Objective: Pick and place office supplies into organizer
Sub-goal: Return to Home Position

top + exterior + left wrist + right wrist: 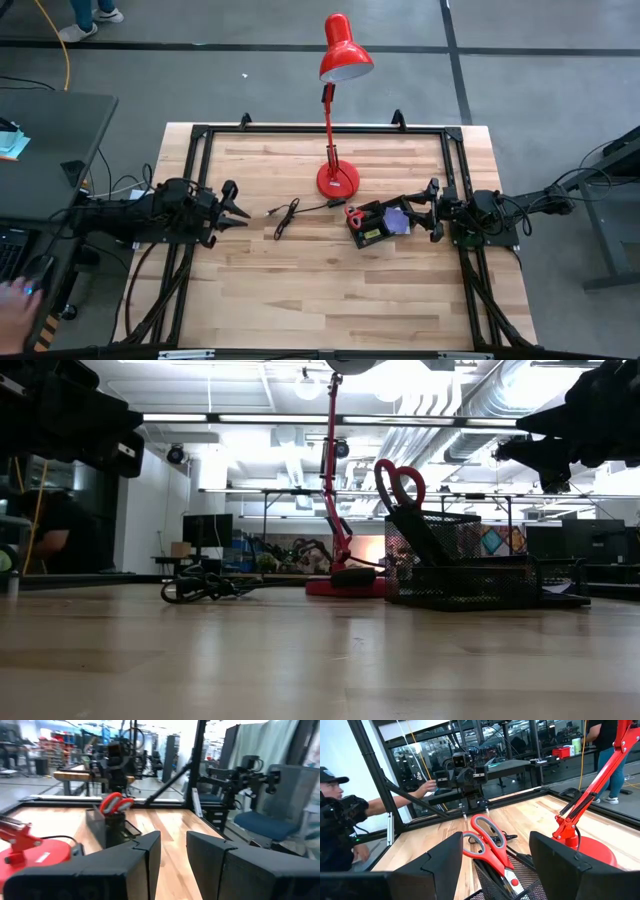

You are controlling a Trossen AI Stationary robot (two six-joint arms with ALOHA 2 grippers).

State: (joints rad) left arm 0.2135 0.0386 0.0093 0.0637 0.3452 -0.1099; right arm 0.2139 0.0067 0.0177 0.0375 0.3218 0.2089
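The black mesh organizer (375,228) stands right of the table's middle. The red-handled scissors (490,845) stand in its taller cup, handles up (400,485). A purple pad (397,219) and a small yellow-green piece (372,236) lie in its low compartments. I cannot make out any pens. My right gripper (415,212) hovers open just right of the organizer, above it, its fingers (445,860) on either side of the scissors in the right wrist view and touching nothing. My left gripper (240,205) waits open at the table's left, raised, facing the organizer (112,822).
The red desk lamp's round base (338,180) sits just beyond the organizer, toward the far edge, and its arm rises over the far edge. A thin black coiled cable (285,215) lies between my left gripper and the organizer. A person (340,815) stands beyond the table's left side.
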